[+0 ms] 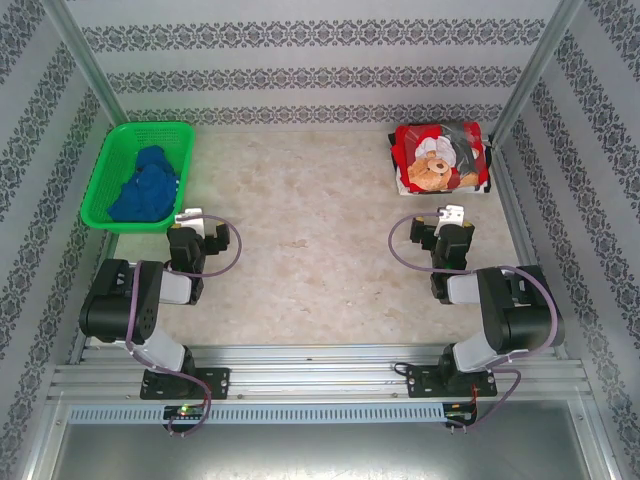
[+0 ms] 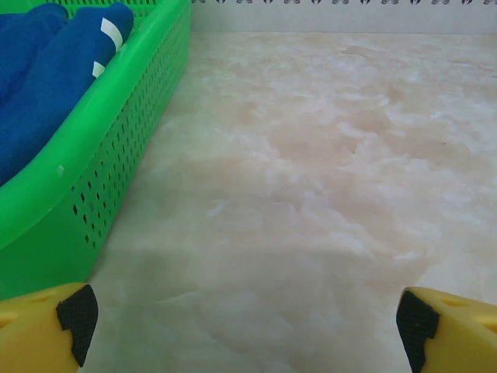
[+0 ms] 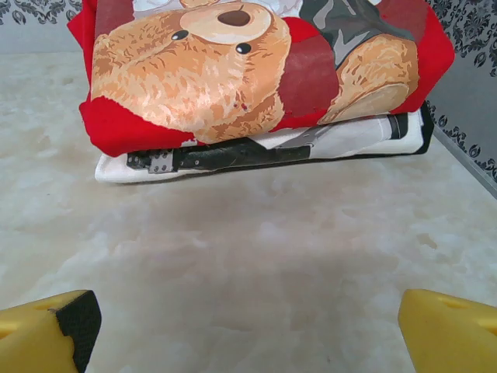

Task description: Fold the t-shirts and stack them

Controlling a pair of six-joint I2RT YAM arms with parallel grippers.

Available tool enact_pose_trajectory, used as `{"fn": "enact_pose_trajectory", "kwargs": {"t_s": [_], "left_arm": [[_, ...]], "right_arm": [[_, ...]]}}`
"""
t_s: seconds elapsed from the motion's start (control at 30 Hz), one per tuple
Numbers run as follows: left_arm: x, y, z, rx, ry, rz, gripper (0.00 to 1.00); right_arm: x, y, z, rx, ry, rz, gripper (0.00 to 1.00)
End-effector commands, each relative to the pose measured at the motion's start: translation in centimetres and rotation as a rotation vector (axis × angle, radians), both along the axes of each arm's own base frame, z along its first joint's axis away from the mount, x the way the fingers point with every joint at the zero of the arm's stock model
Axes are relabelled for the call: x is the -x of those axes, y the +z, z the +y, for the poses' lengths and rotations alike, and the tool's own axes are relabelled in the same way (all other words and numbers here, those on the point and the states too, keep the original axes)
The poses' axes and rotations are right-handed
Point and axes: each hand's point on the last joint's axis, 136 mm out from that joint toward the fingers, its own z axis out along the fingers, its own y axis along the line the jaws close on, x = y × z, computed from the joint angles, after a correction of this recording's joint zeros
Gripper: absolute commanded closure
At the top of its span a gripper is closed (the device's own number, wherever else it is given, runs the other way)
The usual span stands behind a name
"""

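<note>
A royal blue t-shirt (image 1: pixel 148 185) lies crumpled inside the green basket (image 1: pixel 105 170) at the back left. In the left wrist view the blue t-shirt (image 2: pixel 46 85) fills the basket (image 2: pixel 116 132) just left of my left gripper (image 2: pixel 245 326). That left gripper (image 1: pixel 190 215) is open over bare table, with nothing between its yellow fingers (image 2: pixel 46 330). A folded red t-shirt (image 1: pixel 440 158) with a teddy-bear print sits at the back right. It rests on a folded white garment (image 3: pixel 311 144). My right gripper (image 1: pixel 452 213) is open and stands short of the red t-shirt (image 3: pixel 256 70).
The table (image 1: pixel 310 230) is pale marble-patterned, with patterned walls on three sides. The right wall (image 3: pixel 474 101) runs close beside the folded stack. Metal posts (image 1: pixel 85 60) rise at the back corners, and a rail (image 1: pixel 320 365) at the near edge carries both arm bases.
</note>
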Motion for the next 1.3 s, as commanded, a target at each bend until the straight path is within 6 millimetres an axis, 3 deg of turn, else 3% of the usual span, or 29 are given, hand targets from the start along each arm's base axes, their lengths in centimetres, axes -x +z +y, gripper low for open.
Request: {"fn": "enact_pose_trajectory", "kwargs": {"t_s": [0.0, 1.0, 1.07, 1.13, 1.2, 1.27], "left_arm": [[-0.3, 0.7, 0.3, -0.016, 0.012, -0.012, 0.0], [-0.3, 0.7, 0.2, -0.016, 0.011, -0.009, 0.0], [-0.6, 1.3, -0.3, -0.019, -0.025, -0.017, 0.0], [-1.0, 3.2, -1.9, -0.046, -0.096, 0.028, 0.0], [-1.2, 6.2, -2.4, -0.028, -0.082, 0.076, 0.0], [-1.0, 10.8, -3.0, 0.095, -0.056, 0.091, 0.0]], "right_arm": [[-0.6, 1.5, 0.1, -0.004, 0.013, -0.049, 0.02], [-0.6, 1.5, 0.1, -0.003, 0.013, -0.049, 0.02], [-0.7, 2.9, 0.8, 0.005, 0.045, -0.08, 0.02], [-0.3, 5.3, 1.9, 0.072, 0.048, -0.051, 0.02], [0.7, 8.3, 3.5, 0.039, 0.105, -0.003, 0.02], [2.1, 12.2, 4.7, -0.065, 0.133, 0.006, 0.02]]}}
